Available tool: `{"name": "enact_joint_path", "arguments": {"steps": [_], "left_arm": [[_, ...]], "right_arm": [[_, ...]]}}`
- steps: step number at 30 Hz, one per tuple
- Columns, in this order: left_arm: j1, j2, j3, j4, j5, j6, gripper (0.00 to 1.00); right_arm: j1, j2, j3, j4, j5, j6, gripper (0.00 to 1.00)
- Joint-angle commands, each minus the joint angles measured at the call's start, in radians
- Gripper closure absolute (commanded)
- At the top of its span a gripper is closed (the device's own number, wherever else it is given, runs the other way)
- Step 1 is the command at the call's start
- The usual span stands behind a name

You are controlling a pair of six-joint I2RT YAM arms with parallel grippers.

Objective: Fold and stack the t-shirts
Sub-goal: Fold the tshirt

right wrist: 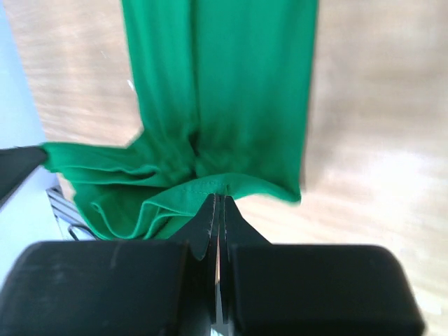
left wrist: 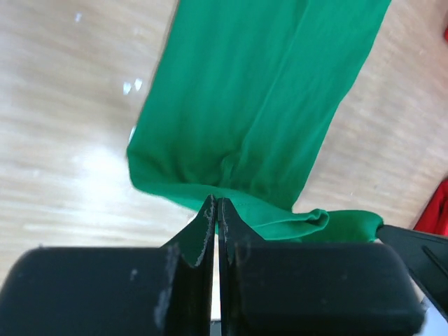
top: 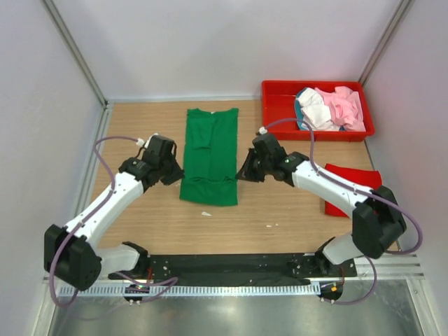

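Observation:
The bright green t-shirt (top: 210, 150) lies on the wooden table as a long strip, collar end far and hem end near. My left gripper (top: 176, 173) is shut on the hem's left corner, and my right gripper (top: 243, 175) is shut on its right corner. In the left wrist view the closed gripper (left wrist: 217, 204) pinches the green cloth (left wrist: 259, 91). In the right wrist view the closed gripper (right wrist: 219, 199) pinches the stitched hem of the shirt (right wrist: 231, 84), which bunches up between the two grippers. A red t-shirt (top: 350, 183) lies at the right, partly under my right arm.
A red plastic tray (top: 276, 89) at the back right holds crumpled pink (top: 344, 106), white (top: 315, 110) and teal (top: 299, 112) shirts. Small white scraps (top: 206, 213) lie on the table near the hem. Frame posts and white walls stand on both sides.

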State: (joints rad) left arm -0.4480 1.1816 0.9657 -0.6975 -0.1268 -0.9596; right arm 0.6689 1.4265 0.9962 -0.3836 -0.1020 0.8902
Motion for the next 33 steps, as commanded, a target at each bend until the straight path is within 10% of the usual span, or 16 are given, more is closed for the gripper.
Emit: {"name": "enact_joint_path", "arguments": {"steps": [1, 15, 33], "left_arm": [[0.048, 0.076, 0.082, 0.104, 0.035, 0.065, 1.0], [0.155, 0.45, 0.292, 0.168, 0.079, 0.076, 1.0], [0.201, 0.619, 0.334, 0.207, 0.108, 0.09, 1.0]], "right_arm": [[-0.072, 0.115, 0.126, 0.005, -0.088, -0.137, 0.99], [-0.232, 0.528, 0.416, 0.005, -0.235, -0.234, 0.99], [-0.278, 0.664, 0.536, -0.023, -0.252, -0.26, 0.99]]}}
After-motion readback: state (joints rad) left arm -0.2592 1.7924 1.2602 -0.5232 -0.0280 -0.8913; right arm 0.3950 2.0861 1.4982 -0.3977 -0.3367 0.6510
